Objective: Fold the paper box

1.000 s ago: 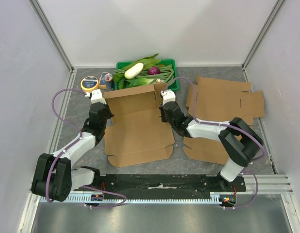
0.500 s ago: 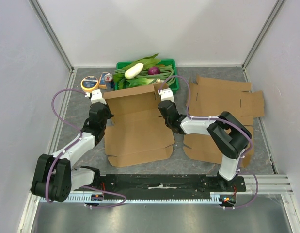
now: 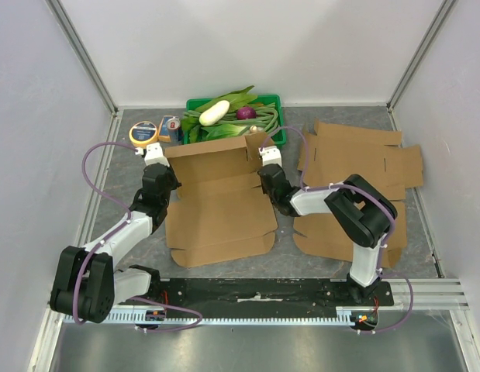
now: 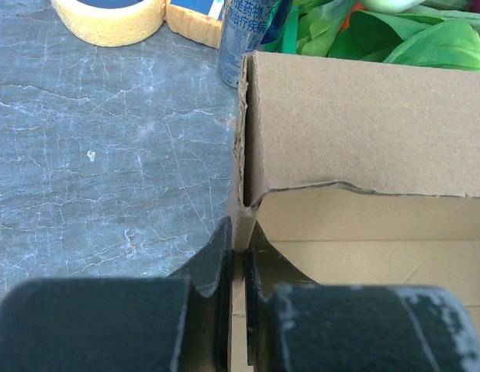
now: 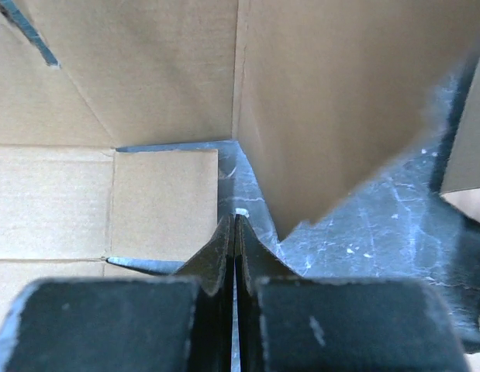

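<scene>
Now the paper box (image 3: 220, 209) lies just before the green basket (image 3: 275, 99), back wall raised; left gripper (image 4: 238, 248) pinches its left wall, right gripper (image 5: 235, 225) (closed tight, seemingly empty) beside the right flap.

You'll see the paper box (image 3: 220, 209) plain brown, the table (image 4: 92, 155) grey with white marble veining — the crate (image 3: 272, 100) green, cables (image 3: 86, 164) purple.

My pincer (image 5: 236, 226) is pressed closed, tips over the grey worktop (image 5: 356, 232). Paper box (image 5: 146, 70) walls stand just ahead, crease btwn them; flat panel at left.
</scene>
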Controlling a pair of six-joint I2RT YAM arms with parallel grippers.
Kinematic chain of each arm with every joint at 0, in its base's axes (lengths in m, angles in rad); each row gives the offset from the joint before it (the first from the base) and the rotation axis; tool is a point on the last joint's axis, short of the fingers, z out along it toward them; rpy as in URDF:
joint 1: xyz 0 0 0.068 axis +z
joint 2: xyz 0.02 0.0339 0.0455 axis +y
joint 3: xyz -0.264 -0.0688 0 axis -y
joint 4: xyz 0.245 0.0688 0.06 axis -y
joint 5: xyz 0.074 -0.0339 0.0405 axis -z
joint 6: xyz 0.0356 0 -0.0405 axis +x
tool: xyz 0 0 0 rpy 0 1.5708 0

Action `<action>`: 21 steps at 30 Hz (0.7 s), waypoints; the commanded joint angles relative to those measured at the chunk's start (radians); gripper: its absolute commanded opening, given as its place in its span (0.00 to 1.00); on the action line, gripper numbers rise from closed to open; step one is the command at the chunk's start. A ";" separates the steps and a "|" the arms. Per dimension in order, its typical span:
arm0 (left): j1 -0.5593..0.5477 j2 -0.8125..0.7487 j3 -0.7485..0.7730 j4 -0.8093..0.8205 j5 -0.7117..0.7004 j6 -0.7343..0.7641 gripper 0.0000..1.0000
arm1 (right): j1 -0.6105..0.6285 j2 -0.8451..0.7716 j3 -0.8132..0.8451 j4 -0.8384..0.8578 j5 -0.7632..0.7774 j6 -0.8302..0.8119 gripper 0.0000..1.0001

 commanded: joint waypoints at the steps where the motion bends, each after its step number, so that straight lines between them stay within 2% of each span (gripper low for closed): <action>1: 0.002 -0.022 -0.004 0.029 -0.009 -0.033 0.02 | -0.015 -0.077 -0.085 0.248 -0.177 0.063 0.00; 5: 0.002 -0.022 -0.001 0.027 -0.004 -0.034 0.02 | -0.015 -0.080 -0.117 0.350 -0.320 0.114 0.00; 9: 0.002 -0.022 0.005 0.024 0.000 -0.034 0.02 | -0.015 -0.091 -0.154 0.429 -0.345 0.172 0.00; 17: 0.002 -0.010 0.009 0.027 0.011 -0.051 0.02 | -0.010 0.028 -0.074 0.383 -0.395 0.243 0.00; 21: 0.001 -0.013 0.009 0.029 0.008 -0.050 0.02 | -0.010 0.055 -0.088 0.374 -0.431 0.266 0.00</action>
